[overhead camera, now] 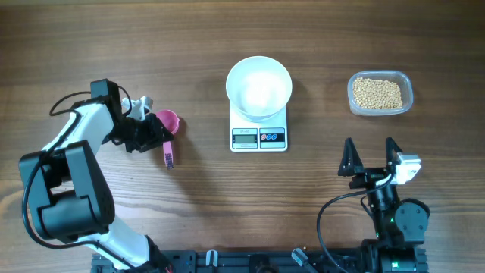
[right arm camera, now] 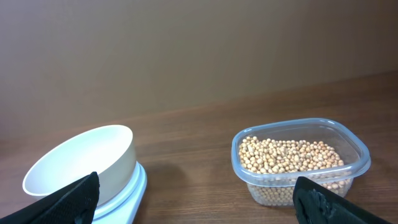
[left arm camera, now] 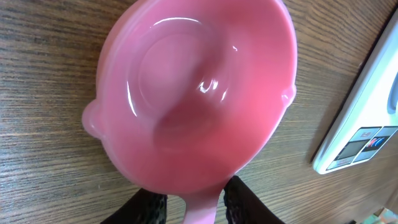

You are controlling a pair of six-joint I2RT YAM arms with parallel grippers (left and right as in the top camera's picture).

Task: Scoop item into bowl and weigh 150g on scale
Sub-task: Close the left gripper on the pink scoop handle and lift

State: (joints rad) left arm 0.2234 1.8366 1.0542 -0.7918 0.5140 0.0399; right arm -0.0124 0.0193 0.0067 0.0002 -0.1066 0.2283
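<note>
Left jaws flank the handle of the pink scoop, grip uncertain; right jaws wide, empty; an off-centre pinch may twist it.

— What's lying on the table?
— A pink scoop at the left, cup facing up, glossy inside.
— Anything else?
— A clear tub at the far right, well apart from it.

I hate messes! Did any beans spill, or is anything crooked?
Nothing stands out. The beans all lie inside their clear tub, the white bowl sits upright on the scale, and the pink scoop is empty nearby.
</note>
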